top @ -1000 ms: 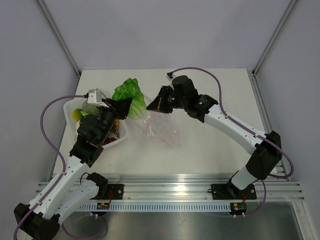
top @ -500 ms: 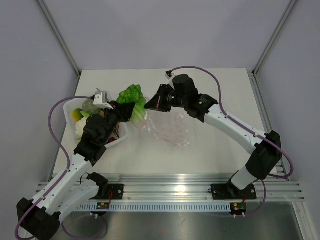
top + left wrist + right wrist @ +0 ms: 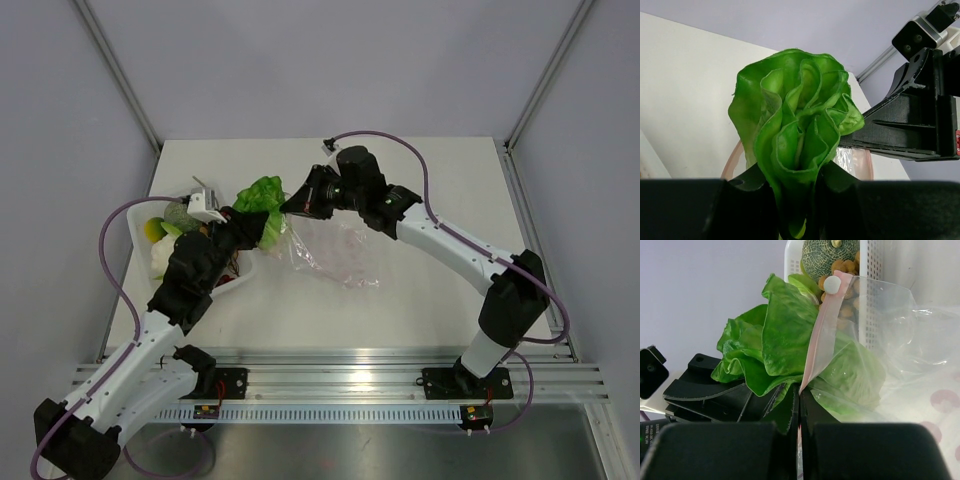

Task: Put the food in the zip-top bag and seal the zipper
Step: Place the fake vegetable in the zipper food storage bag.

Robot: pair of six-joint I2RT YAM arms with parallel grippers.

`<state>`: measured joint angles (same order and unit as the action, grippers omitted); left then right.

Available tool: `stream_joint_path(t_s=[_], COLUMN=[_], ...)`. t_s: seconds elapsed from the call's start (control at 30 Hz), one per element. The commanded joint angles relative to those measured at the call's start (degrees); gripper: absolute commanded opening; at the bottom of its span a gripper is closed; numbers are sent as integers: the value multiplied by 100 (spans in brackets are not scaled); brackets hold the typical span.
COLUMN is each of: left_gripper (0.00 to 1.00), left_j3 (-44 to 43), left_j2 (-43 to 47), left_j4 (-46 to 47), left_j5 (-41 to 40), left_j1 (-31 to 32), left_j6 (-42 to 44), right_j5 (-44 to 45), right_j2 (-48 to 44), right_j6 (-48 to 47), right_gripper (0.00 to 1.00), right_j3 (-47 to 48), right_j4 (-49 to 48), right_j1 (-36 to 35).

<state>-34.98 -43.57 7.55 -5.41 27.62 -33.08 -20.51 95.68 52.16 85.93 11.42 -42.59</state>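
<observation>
The left gripper (image 3: 798,202) is clamped on the stem end of the bright green lettuce (image 3: 792,117), a finger pressed on either side of the stalk, with the ruffled head fanning out beyond the fingers. Seen from above, the lettuce (image 3: 262,198) sits between the two arms, off the table (image 3: 440,170), right at the mouth of the zip-top bag (image 3: 340,252). The right gripper (image 3: 799,402) has its fingers pressed together on the zipper (image 3: 821,337) — the pink strip runs up from between them and ends in a small white round tab. In the right wrist view the lettuce (image 3: 777,335) lies just against that strip on its left, and a lower leaf shows through the clear film to the right of it, so part of the head is already past the mouth edge; how far in it reaches cannot be told. From the left wrist view, a pink arc of the bag rim shows low on both sides of the lettuce, with the black right gripper (image 3: 850,142) just beside the leaves. The rest of the bag trails crinkled over the table below the right arm. Behind the zipper stands the white perforated tray (image 3: 867,305), holding a netted green melon (image 3: 830,255) and a bunch of tan-brown balls (image 3: 846,267); the overhead view also shows a yellow piece (image 3: 152,230) at the tray's far left.
</observation>
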Motion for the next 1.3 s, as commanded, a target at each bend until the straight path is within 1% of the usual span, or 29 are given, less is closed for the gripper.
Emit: stream_joint_path(t_s=[0.0, 0.03, 0.07, 0.17, 0.23, 0.27, 0.37, 0.47, 0.57, 0.87, 1.13, 1.2, 1.27], left_gripper=[0, 0, 0, 0, 0, 0, 0, 0, 0, 0, 0, 0, 0], left_j3=[-79, -105, -131, -298, -421, -500, -580, -694, -685, -114, -140, -149, -132], left_j2=[95, 77, 51, -20, 24, 68, 173, 174, 130, -152, -73, -29, 85], left_j4=[422, 440, 423, 168, -147, -201, -351, -447, -448, -210, -377, -456, -491], left_j5=[40, 31, 5, -214, -599, -671, -760, -707, -593, -435, -496, -496, -557], left_j1=[16, 16, 16, 16, -2, -11, -98, -177, -213, -274, -362, -415, -520], left_j6=[-286, -295, -278, -60, 82, 283, 495, 531, 452, 100, 47, -23, -277], right_j5=[-215, -251, -286, -436, -541, -646, -769, -901, -981, -1078, -1043, -999, -938], right_j2=[126, 126, 135, 266, 433, 608, 977, 1215, 1251, 1076, 1041, 1041, 1040], right_j6=[127, 171, 198, 286, 312, 347, 400, 470, 637, 989, 1261, 1340, 1480], right_gripper=[0, 0, 0, 0, 0, 0, 0, 0, 0, 0, 0, 0, 0], right_j3=[126, -40, -137, -349, -279, -235, -16, 213, 187, -366, -727, -858, -990], right_j4=[-710, -885, -1366, -2053, -2231, -2415, -2653, -2829, -3188, -4103, -4762, -4894, -5166], right_j1=[49, 49, 49, 49, 40, 49, -21, -65, -65, -65, -65, -65, -65])
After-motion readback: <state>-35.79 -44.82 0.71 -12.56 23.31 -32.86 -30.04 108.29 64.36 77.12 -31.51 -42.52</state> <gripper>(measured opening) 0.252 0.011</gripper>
